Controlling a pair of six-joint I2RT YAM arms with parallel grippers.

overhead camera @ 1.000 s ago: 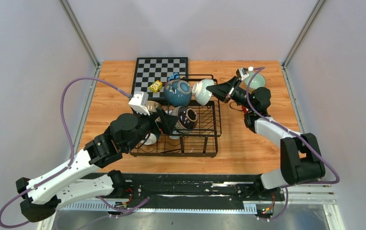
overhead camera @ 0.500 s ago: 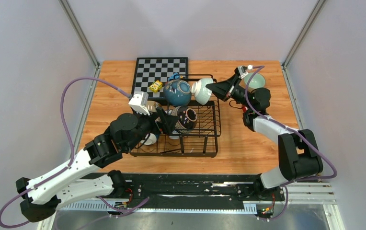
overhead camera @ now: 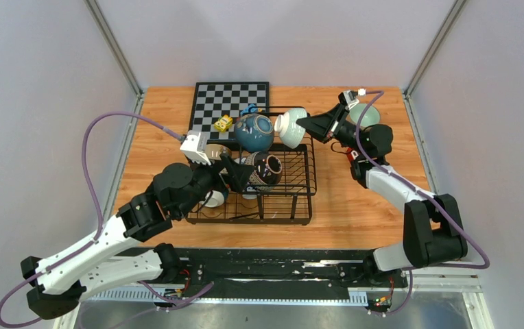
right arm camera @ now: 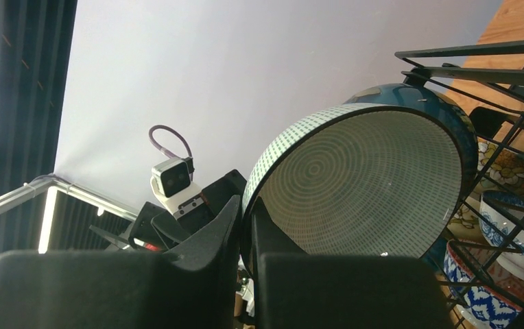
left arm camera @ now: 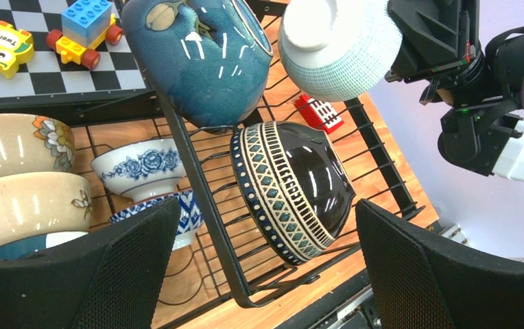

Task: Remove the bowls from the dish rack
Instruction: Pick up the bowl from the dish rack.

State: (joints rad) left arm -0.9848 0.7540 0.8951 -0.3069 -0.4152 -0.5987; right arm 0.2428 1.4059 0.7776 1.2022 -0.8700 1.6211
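White teal-dotted ceramic bowl (overhead camera: 288, 128) clamped by rim in right tool (overhead camera: 305, 125) at black wire dish rack (overhead camera: 290, 188) far corner; left tool (overhead camera: 235, 175) spread apart, facing dark patterned bowl (overhead camera: 267, 168)

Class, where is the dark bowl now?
Top view: the dark bowl stands on edge in the rack, beside the left gripper, below the teal bowl.

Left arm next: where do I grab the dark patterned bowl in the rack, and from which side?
Pinch the dark bowl at the raised part of its patterned rim, one finger inside, one outside. It stands on edge in the rack wires, so that wall looks exposed. Come from the near left, where the open left gripper faces it.
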